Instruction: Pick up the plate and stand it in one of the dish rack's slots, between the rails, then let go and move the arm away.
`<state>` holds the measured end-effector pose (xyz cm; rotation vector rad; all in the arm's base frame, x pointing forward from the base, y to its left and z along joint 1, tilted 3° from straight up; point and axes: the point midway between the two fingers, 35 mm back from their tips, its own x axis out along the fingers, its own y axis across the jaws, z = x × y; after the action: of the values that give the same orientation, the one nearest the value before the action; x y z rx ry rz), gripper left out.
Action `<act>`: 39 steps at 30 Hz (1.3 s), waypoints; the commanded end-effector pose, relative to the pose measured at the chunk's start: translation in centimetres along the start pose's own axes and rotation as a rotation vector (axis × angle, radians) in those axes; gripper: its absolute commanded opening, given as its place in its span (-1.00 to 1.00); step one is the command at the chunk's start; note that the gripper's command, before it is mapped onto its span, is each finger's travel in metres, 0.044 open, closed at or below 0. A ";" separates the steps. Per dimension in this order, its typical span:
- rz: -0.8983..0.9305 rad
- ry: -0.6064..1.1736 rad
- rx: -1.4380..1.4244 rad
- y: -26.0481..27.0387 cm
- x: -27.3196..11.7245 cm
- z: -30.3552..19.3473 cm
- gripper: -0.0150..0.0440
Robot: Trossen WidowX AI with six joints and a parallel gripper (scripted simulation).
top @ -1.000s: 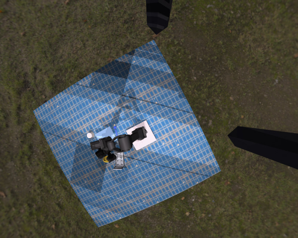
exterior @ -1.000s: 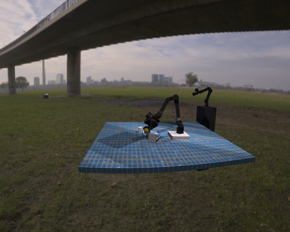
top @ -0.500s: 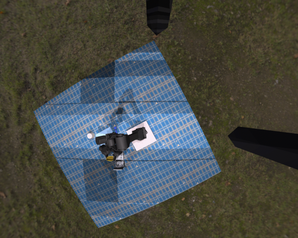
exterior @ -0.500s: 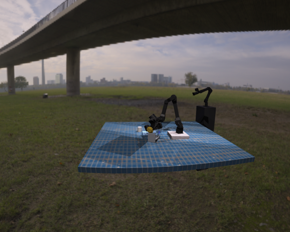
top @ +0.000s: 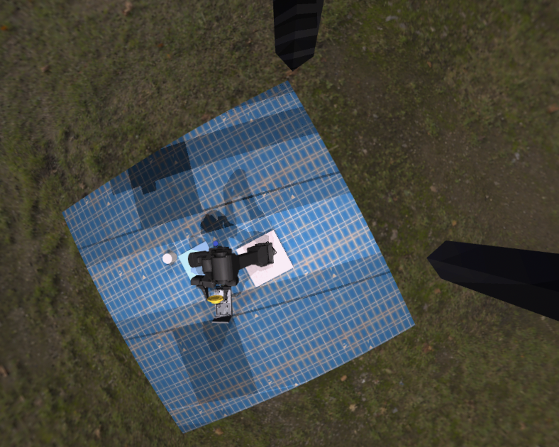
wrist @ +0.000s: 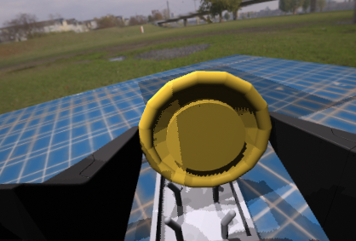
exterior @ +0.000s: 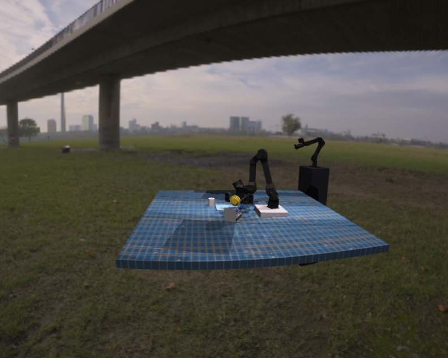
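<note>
The yellow plate (top: pixel 215 299) (exterior: pixel 235 200) (wrist: pixel 206 137) is held on edge, about upright, across the fingers. My gripper (wrist: pixel 203 126) is shut on the plate, one finger at each side of its rim. The grey dish rack (top: pixel 223 308) (exterior: pixel 229 215) (wrist: pixel 200 220) stands on the table. The plate is in the air above the rack's end nearer the arm, a little to the left in the top view. Several rack pegs show below the plate in the wrist view. The plate hides the far part of the rack there.
The arm stands on a white base block (top: pixel 282 263) (exterior: pixel 261 211). A light blue sheet (top: pixel 186 262) (exterior: pixel 221 207) lies near the rack, with a small blue object (top: pixel 215 243) (exterior: pixel 241 207) beside it. A white cylinder (top: pixel 169 258) (exterior: pixel 211 202) stands beyond the sheet. All are on the blue checked table (top: pixel 308 211) (exterior: pixel 293 238).
</note>
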<state>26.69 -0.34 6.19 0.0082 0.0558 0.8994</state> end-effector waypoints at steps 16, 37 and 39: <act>0.011 -0.002 0.002 0.4 0.6 -1.4 -0.49; 0.013 0.011 0.027 0.8 1.5 -4.7 -0.49; 0.016 0.010 0.042 1.0 1.5 -4.4 -0.49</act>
<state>26.50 1.45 1.67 0.0488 0.0864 0.9156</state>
